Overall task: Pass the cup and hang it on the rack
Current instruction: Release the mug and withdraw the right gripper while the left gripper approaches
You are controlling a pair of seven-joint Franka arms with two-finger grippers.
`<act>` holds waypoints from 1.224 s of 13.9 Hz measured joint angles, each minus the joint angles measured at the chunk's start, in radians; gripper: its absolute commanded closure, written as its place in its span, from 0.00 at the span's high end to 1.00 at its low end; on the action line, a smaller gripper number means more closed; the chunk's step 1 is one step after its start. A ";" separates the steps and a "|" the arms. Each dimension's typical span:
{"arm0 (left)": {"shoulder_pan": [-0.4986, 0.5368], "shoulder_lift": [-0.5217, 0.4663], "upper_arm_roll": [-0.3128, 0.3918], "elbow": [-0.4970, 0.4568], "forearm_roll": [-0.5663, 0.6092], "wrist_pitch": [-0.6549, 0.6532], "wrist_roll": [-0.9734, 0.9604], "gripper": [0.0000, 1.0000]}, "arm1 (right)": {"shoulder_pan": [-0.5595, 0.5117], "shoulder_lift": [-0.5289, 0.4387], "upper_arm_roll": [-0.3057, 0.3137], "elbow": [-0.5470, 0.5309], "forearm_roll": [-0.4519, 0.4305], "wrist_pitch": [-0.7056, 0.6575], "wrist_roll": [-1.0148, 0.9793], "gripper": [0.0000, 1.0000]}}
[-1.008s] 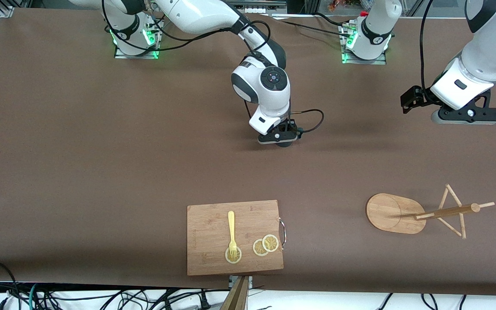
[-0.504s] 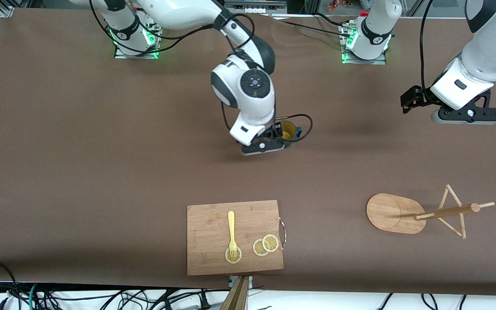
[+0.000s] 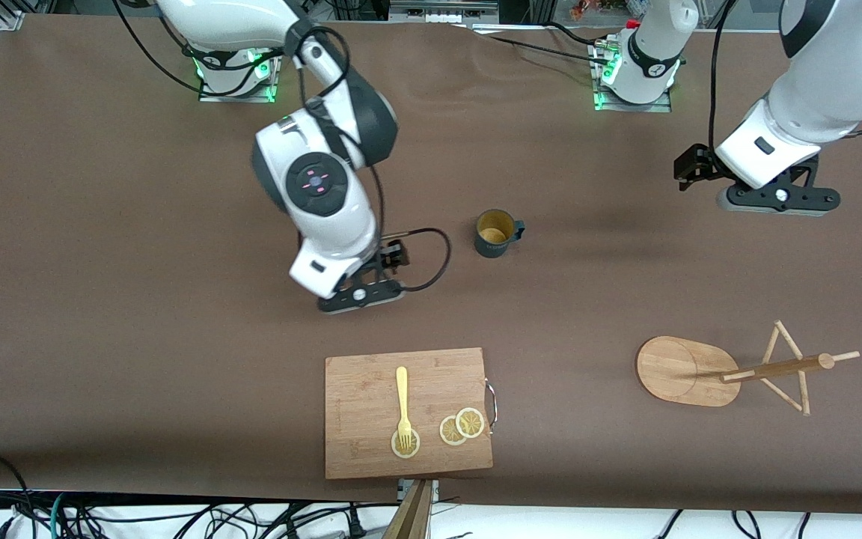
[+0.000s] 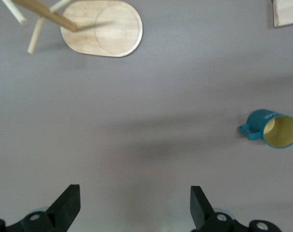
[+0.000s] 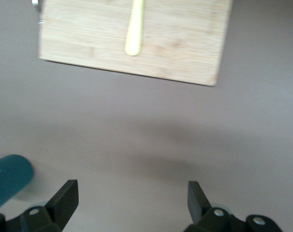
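The dark teal cup (image 3: pixel 496 233) stands upright on the brown table near its middle, its handle toward the left arm's end and its tan inside showing. Nothing grips it. My right gripper (image 3: pixel 361 293) hangs open and empty over bare table, apart from the cup, between it and the cutting board. In the right wrist view the cup (image 5: pixel 8 179) shows at the edge, outside the fingers (image 5: pixel 64 198). My left gripper (image 3: pixel 777 199) is open and empty, up over the table at the left arm's end. The left wrist view shows the cup (image 4: pixel 274 130) and the rack (image 4: pixel 103 29). The bamboo rack (image 3: pixel 682 370) stands nearer the front camera.
A wooden cutting board (image 3: pixel 371 419) lies near the table's front edge with a yellow fork (image 3: pixel 402 404) and lemon slices (image 3: pixel 461 427) on it. Bare table lies between the cup and the rack.
The right gripper opened, let go of the cup and drew away toward the cutting board and the right arm's end. The cup stays standing. The left gripper shifted slightly toward the middle.
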 measured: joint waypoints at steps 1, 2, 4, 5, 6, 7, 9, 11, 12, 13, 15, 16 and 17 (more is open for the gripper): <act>0.000 0.003 -0.011 0.000 0.000 -0.006 0.000 1.00 | -0.010 -0.007 -0.024 0.000 0.000 -0.029 -0.026 1.00; -0.001 0.006 -0.020 0.000 0.000 -0.008 0.000 1.00 | -0.015 -0.016 -0.053 0.001 0.000 -0.051 -0.061 1.00; -0.002 0.007 -0.026 0.001 0.000 -0.008 0.000 1.00 | -0.019 -0.039 -0.114 0.001 0.000 -0.098 -0.137 1.00; 0.000 0.007 -0.025 0.002 0.000 -0.008 0.000 1.00 | -0.021 -0.050 -0.141 0.001 0.000 -0.120 -0.165 1.00; 0.002 0.007 -0.024 0.004 0.000 -0.008 0.000 1.00 | -0.022 -0.059 -0.166 0.001 0.000 -0.141 -0.181 1.00; 0.005 0.007 -0.023 0.005 -0.001 -0.009 0.002 1.00 | -0.025 -0.066 -0.188 0.001 0.000 -0.160 -0.188 1.00; 0.010 0.007 -0.021 0.006 -0.041 -0.011 0.005 1.00 | -0.040 -0.083 -0.216 0.001 0.000 -0.202 -0.198 1.00; 0.013 0.009 -0.020 0.006 -0.064 -0.025 0.020 1.00 | -0.083 -0.106 -0.221 0.001 0.000 -0.248 -0.224 1.00; 0.013 0.011 -0.020 0.006 -0.067 -0.031 0.033 1.00 | -0.110 -0.119 -0.221 0.001 0.000 -0.259 -0.237 1.00; 0.012 0.013 -0.021 0.006 -0.072 -0.035 0.048 1.00 | -0.140 -0.137 -0.221 0.000 0.000 -0.272 -0.245 1.00; 0.008 0.016 -0.023 0.006 -0.096 -0.047 0.069 1.00 | -0.193 -0.182 -0.210 -0.022 0.000 -0.294 -0.251 1.00; 0.006 0.018 -0.025 0.005 -0.103 -0.049 0.075 1.00 | -0.223 -0.213 -0.192 -0.047 -0.001 -0.298 -0.251 1.00; 0.003 0.022 -0.028 0.004 -0.105 -0.049 0.079 1.00 | -0.254 -0.247 -0.172 -0.078 -0.008 -0.300 -0.252 1.00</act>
